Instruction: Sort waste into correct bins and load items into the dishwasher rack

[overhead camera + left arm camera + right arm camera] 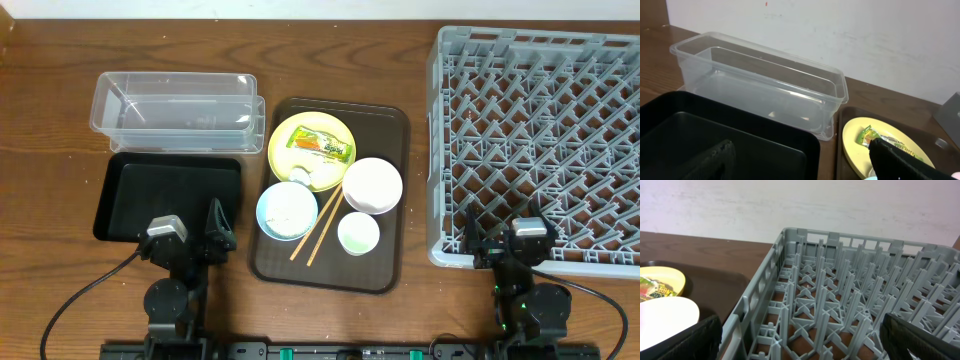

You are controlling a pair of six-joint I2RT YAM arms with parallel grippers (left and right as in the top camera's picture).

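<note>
- Left gripper (192,238) hung wide open, empty, over a shallow black rectangular tray (130,195).
- Yellow-green snack wrapper (320,143) lay on a yellow round plate (283,160).
- Right gripper (505,245) hung wide open, empty, at a grey plastic lattice rack (540,120)'s near edge.

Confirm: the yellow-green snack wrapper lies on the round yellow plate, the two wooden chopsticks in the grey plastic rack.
Wrong: overhead, the two wooden chopsticks lie on the dark brown serving tray, not in the grey plastic rack. The rest holds.

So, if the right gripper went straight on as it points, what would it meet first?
Probably the wall behind the rack: the open right gripper points nearly level, above the pegs, though depth is unclear.
</note>
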